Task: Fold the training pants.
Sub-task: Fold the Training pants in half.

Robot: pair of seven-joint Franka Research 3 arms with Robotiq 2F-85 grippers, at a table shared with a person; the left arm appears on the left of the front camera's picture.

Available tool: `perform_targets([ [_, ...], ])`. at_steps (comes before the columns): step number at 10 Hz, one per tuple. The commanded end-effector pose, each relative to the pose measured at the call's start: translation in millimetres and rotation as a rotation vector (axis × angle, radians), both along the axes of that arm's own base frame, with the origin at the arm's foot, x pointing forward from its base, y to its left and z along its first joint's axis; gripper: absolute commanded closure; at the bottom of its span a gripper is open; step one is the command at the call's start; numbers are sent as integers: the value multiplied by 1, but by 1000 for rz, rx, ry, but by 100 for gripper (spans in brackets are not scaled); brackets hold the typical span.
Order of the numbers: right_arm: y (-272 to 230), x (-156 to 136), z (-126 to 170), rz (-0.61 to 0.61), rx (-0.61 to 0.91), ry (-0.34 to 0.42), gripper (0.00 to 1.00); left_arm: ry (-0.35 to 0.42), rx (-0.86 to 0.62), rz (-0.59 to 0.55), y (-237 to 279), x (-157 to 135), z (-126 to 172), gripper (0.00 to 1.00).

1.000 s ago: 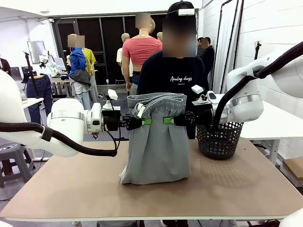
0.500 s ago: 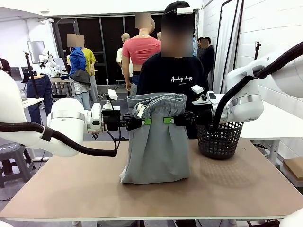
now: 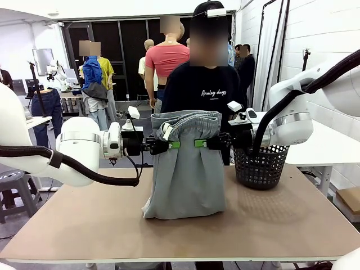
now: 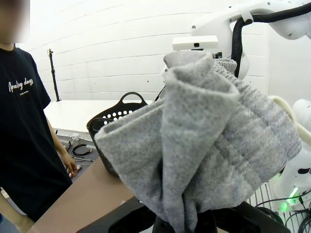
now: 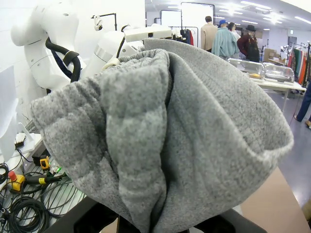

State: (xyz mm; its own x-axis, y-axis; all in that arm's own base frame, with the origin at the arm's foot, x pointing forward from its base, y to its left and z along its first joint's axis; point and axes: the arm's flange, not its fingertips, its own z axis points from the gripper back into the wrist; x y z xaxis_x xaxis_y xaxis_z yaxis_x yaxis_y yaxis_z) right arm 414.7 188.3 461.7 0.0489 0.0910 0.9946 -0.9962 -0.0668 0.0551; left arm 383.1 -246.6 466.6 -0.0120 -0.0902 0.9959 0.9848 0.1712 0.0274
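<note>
You had the light grey soft jersey training pants (image 3: 185, 169) hanging mid-frame in the front view, waistband up, lower end resting bunched on the tan tabletop (image 3: 84, 225). The left gripper (image 3: 169, 144) and right gripper (image 3: 204, 143) were both clenched on the fabric just below the gathered waistband, one at each side of its middle. Cloth looked light, limp and non-slippery; it draped and creased w/ no stiffness, so it would likely sag wherever unsupported. Best hold, I judged: near the waistband's middle, as taken. A black plastic mesh basket (image 3: 260, 166) stood just right of the pants.
</note>
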Motion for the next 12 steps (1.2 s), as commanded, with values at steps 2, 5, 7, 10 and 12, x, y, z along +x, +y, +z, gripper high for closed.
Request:
perform_targets([
  [2,0,-3,1,10,15,-3,100,-5,-6,10,-3,-2,2,100],
  [5,0,-3,1,10,15,-3,100,-5,-6,10,-3,-2,2,100],
  [7,0,-3,1,10,15,-3,100,-5,-6,10,-3,-2,2,100],
  [10,0,-3,1,10,15,-3,100,-5,-6,10,-3,-2,2,100],
  [12,0,-3,1,10,15,-3,100,-5,-6,10,-3,-2,2,100],
])
